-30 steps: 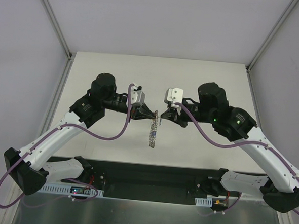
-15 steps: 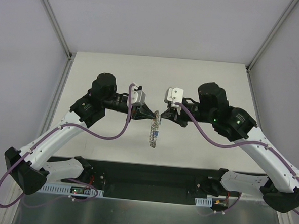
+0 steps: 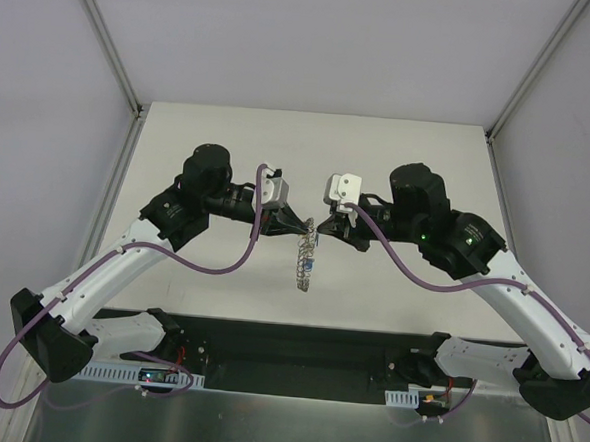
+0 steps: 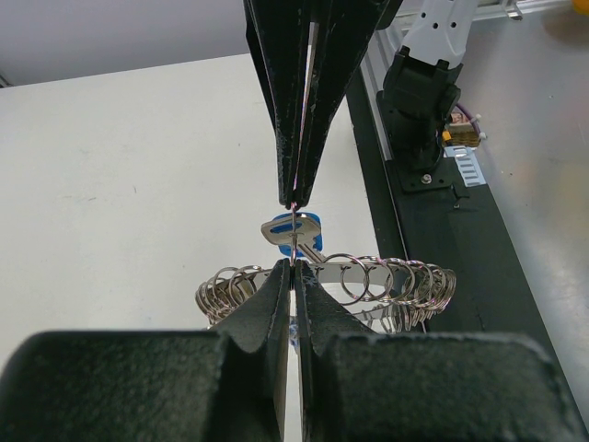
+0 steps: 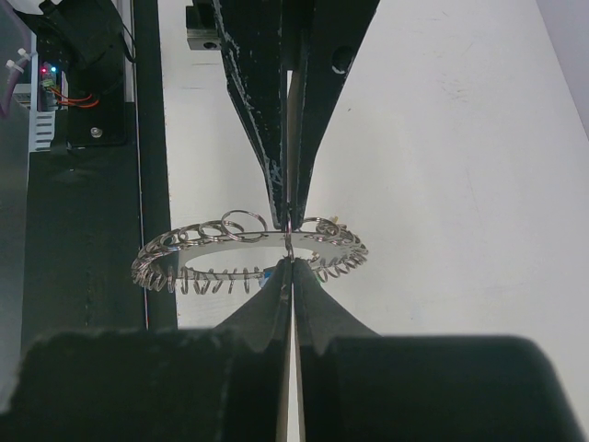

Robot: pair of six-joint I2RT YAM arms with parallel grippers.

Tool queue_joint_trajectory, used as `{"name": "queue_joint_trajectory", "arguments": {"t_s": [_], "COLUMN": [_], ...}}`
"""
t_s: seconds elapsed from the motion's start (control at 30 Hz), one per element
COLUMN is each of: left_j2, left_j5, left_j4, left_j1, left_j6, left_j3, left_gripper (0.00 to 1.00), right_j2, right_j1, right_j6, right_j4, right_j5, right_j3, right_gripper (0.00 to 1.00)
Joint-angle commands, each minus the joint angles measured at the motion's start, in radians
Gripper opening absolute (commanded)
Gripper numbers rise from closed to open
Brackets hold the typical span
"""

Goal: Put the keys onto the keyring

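Left gripper [image 4: 293, 272]: pinched narrow on keyring [image 4: 386, 281] rim
Right gripper [image 4: 294, 195]: pressed together, at keyring's top edge
Blue key [image 4: 308, 226]: beside keyring rim

The keyring [image 3: 306, 262] is a flat grey metal ring with a wide hole, its rim crowded with small wire loops [image 4: 354, 276]. It hangs clear of the worktop [image 3: 230, 137] in mid-scene, edge-on from above. The closed left tool [image 4: 293, 269] and right tool [image 4: 294, 195] pinch it at one spot on its rim. One blue-headed key [image 4: 294, 230] sits at that spot, seemingly on a thin loop. Other keys cannot be made out.
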Motion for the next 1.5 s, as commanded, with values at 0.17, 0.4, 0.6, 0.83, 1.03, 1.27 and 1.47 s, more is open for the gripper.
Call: {"name": "queue_joint_trajectory", "arguments": {"t_s": [0.17,0.4,0.6,0.83,1.03,1.27,1.47], "left_j2": [0.0,0.003,0.001,-0.005,0.001,0.007,0.015], "left_j5": [0.004,0.007,0.013,0.01,0.021,0.038,0.045], "left_j4": [0.054,0.056,0.057,0.057,0.059,0.059,0.059], "left_j1": [-0.008,-0.008,-0.008,-0.008,-0.008,-0.008,-0.008], "left_j6": [0.0,-0.003,-0.006,-0.004,-0.006,-0.006,-0.009], "left_j3": [0.044,0.049,0.051,0.041,0.044,0.051,0.058], "left_gripper": [0.0,0.0,0.0,0.0,0.0,0.0,0.0], "right_j2": [-0.025,-0.024,-0.019,-0.036,-0.036,-0.03,-0.03], "right_j1": [0.004,0.004,0.005,0.005,0.004,0.004,0.005], "right_j6": [0.004,0.006,0.006,0.004,0.014,0.015,0.015], "right_j4": [0.025,0.024,0.025,0.034,0.047,0.05,0.056], "right_j5": [-0.006,-0.006,0.01,0.052,0.037,0.018,0.021], "right_j3": [-0.002,-0.011,-0.019,-0.026,-0.025,-0.023,-0.025], "right_gripper": [0.01,0.02,0.01,0.01,0.01,0.01,0.01]}}
